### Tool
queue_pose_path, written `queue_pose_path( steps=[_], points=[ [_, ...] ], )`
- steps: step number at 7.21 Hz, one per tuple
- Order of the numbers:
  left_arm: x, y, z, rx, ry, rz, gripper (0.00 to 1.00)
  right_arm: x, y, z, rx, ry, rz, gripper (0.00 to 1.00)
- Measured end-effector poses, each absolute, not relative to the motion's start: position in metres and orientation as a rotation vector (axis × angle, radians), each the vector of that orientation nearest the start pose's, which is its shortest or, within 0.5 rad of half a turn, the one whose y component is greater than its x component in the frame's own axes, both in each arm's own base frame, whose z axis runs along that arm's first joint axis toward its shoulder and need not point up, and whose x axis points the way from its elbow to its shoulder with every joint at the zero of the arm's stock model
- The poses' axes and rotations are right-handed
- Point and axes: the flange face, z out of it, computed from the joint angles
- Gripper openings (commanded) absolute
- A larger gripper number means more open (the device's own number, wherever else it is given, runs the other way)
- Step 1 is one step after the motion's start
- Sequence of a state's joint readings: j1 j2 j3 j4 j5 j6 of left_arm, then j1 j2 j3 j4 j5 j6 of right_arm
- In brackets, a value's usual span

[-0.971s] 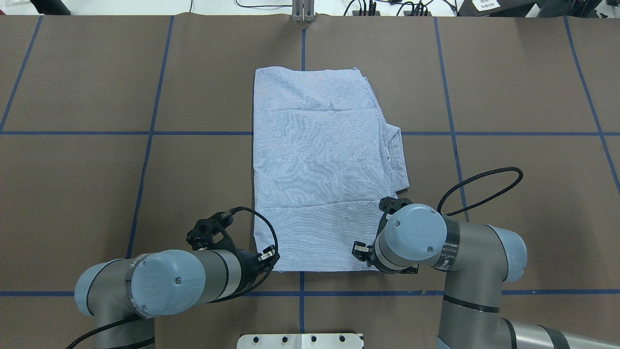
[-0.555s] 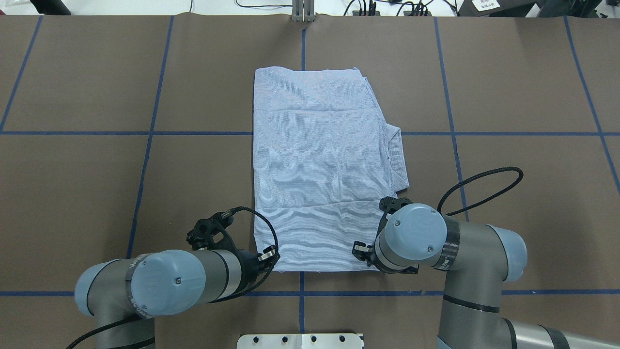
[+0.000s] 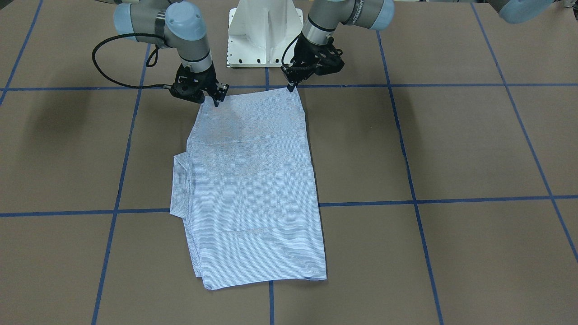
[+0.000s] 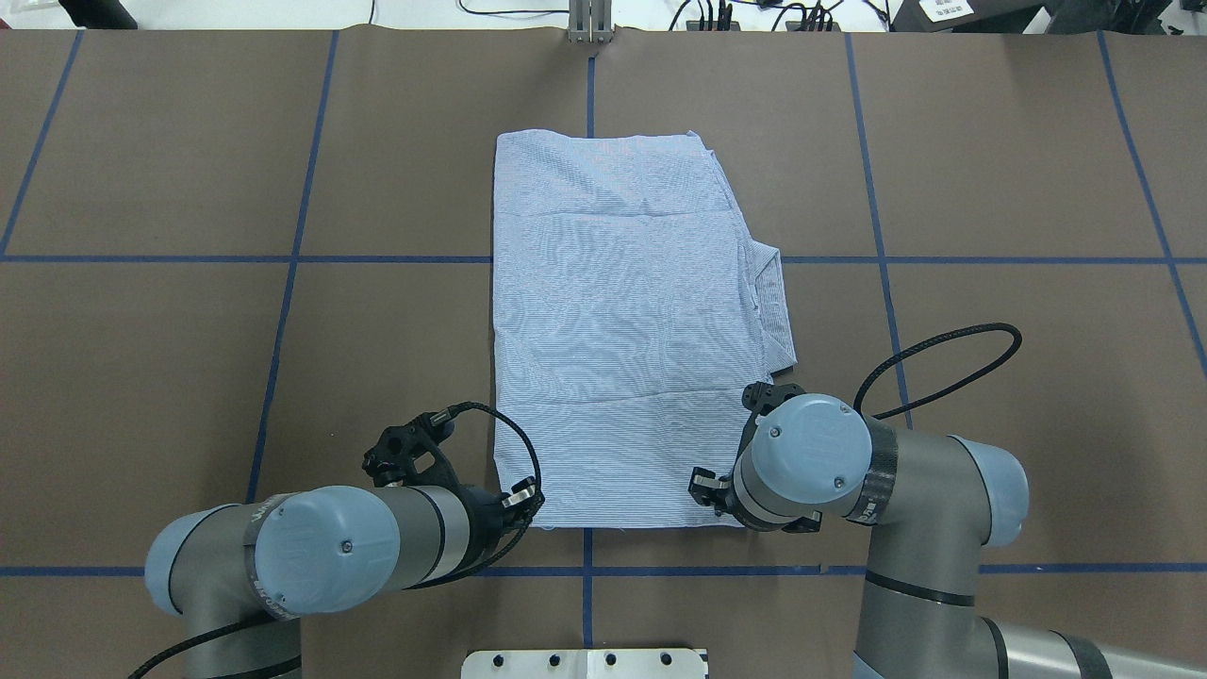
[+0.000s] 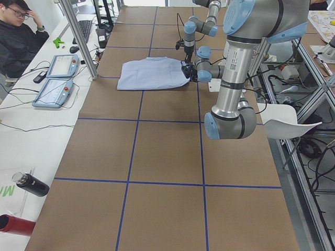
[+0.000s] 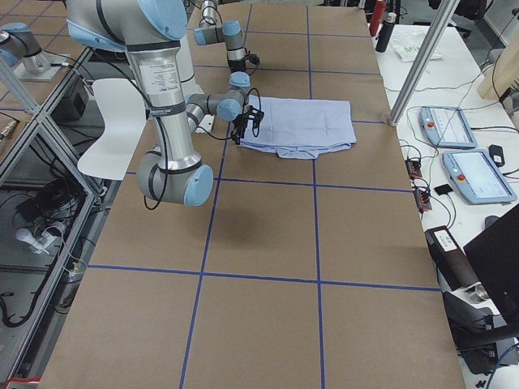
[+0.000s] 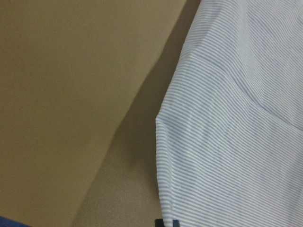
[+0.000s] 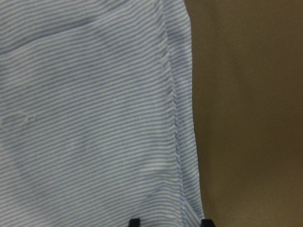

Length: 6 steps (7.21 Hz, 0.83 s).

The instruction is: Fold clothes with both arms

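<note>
**Shirt narrowed to a long panel; the crosswise fold is not yet made**

The light-blue, finely white-striped button-up shirt [image 4: 622, 330] lies flat in the middle of the brown, blue-taped worktop [image 4: 990, 170]. It is already a tall, narrow rectangle. One sleeve end hangs out, but the side folds appear finished. Only that sleeve end juts past the right edge, about halfway along. Two faint creases cross the panel, one near the far end and one near the robot's end.

Both arms are at the short edge closest to the robot's base, one at each corner. The black two-finger left end effector [image 3: 291, 85] touches down at the near left corner. Its wrist camera shows the two fingertips [image 7: 165, 222] very close together at the cloth's edge. Fabric is pinched between them.

The black two-finger right end effector [image 3: 216, 100] sits at the near right corner. Its fingertips [image 8: 135, 221] are spread well apart and straddle the stitched side seam, so it is open and grips nothing.

By my reading, the lengthwise work is done. What is left is to secure the near right corner too, lift both corners together and carry that edge toward the far end, halving or thirding the panel. The protruding sleeve end may need tucking for a tidy finish.
</note>
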<state>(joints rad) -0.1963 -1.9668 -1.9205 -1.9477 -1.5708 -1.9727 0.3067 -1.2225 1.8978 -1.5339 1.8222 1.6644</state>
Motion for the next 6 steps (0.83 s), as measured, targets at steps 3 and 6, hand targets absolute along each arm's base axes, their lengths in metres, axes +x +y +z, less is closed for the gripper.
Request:
queue_pose_path(
  steps=[3,6],
  points=[
    [0.5478,-0.2448,0.2420,-0.117,1.131,-0.533,0.00,-0.5299,-0.2816,0.3251,-0.165,-0.730,0.293,0.29],
    [0.5477,-0.2451,0.2420,-0.116,1.131,-0.534,0.00,-0.5308,-0.2808,0.3239,-0.167,-0.732,0.295,0.00]
  ],
)
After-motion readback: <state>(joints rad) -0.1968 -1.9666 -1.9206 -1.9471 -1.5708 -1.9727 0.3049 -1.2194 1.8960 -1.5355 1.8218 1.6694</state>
